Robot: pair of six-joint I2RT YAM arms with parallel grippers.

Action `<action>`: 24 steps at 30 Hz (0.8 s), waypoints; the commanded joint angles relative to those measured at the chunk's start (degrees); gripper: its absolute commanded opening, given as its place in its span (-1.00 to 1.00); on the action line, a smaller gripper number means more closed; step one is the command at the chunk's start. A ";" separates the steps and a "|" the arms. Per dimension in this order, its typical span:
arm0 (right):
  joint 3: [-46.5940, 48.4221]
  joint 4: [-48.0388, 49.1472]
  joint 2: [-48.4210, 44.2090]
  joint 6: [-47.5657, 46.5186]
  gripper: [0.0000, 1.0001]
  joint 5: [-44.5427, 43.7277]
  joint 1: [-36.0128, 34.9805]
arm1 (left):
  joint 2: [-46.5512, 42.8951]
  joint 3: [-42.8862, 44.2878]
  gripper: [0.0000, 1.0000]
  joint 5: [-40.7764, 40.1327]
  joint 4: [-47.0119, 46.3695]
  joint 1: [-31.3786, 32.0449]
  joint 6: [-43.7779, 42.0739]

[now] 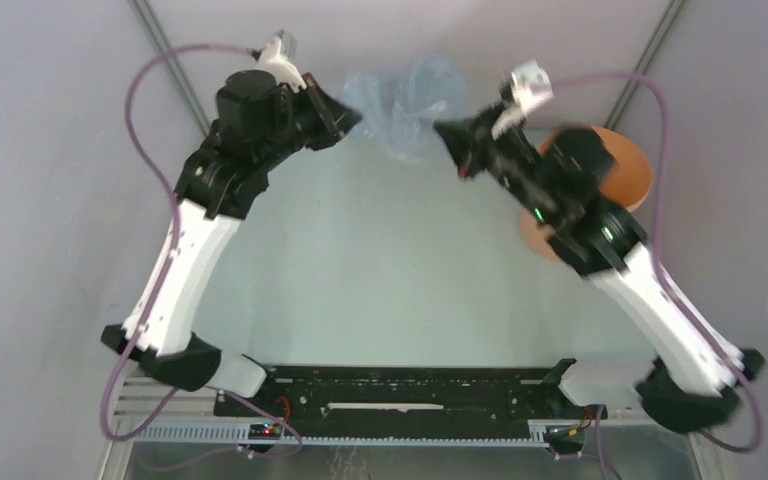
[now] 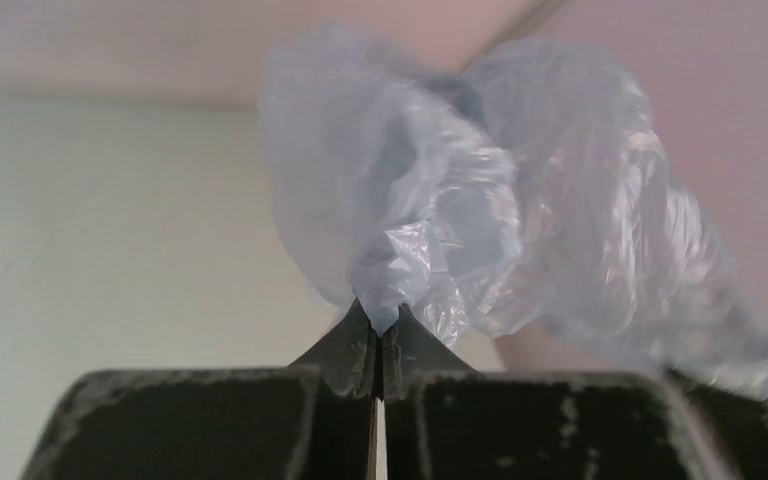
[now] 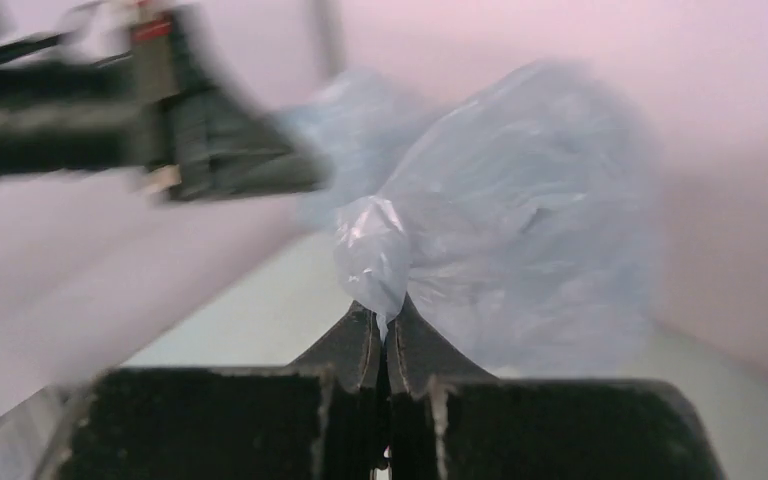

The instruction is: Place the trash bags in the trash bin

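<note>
The pale blue-grey trash bag (image 1: pixel 405 110) hangs bunched between my two grippers at the far middle of the table. My left gripper (image 1: pixel 353 118) is shut on the bag's left edge; the left wrist view shows the film (image 2: pixel 480 200) pinched at the fingertips (image 2: pixel 380 328). My right gripper (image 1: pixel 444 128) is shut on the bag's right edge, with the film (image 3: pixel 520 220) pinched at its tips (image 3: pixel 385 322). The orange trash bin (image 1: pixel 628 172) stands at the far right, mostly hidden behind my right arm.
The grey back wall and side walls close in around the table. My left gripper also shows blurred in the right wrist view (image 3: pixel 230 150). A black rail (image 1: pixel 400 395) runs along the near edge between the arm bases.
</note>
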State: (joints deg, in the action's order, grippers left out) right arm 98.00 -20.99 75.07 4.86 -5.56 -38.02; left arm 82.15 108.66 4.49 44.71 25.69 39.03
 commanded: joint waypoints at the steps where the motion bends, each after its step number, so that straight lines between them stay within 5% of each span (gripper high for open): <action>1: -12.81 16.72 -15.09 -11.00 -1.00 -4.45 -9.54 | -11.82 1.09 -1.00 -11.52 -5.96 9.68 -10.48; 7: -32.62 -0.73 -14.96 4.44 -1.00 -0.31 -2.52 | -22.10 -52.75 -1.00 -0.16 -10.13 4.45 14.59; 12: -43.33 -6.71 -15.50 10.43 -1.00 2.61 -0.75 | -27.63 -69.62 -1.00 6.39 -15.51 4.23 20.75; 15: -40.63 -6.08 -15.26 9.93 -1.00 3.92 -0.29 | -28.54 -62.28 -1.00 4.48 -14.79 2.87 16.71; 17: -32.71 -5.54 -14.05 8.40 -1.00 4.31 -0.08 | -25.16 -49.41 -1.00 5.65 -14.50 1.52 12.01; 24: 7.80 -3.01 -7.45 -0.08 -1.00 0.35 -5.25 | -3.27 18.86 -1.00 7.13 -7.29 3.48 -2.90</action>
State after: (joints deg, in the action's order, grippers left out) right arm 87.68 -32.16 68.77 10.68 -2.79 -39.29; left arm 72.42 91.44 10.33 37.21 27.42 45.87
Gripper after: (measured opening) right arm 0.010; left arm 0.009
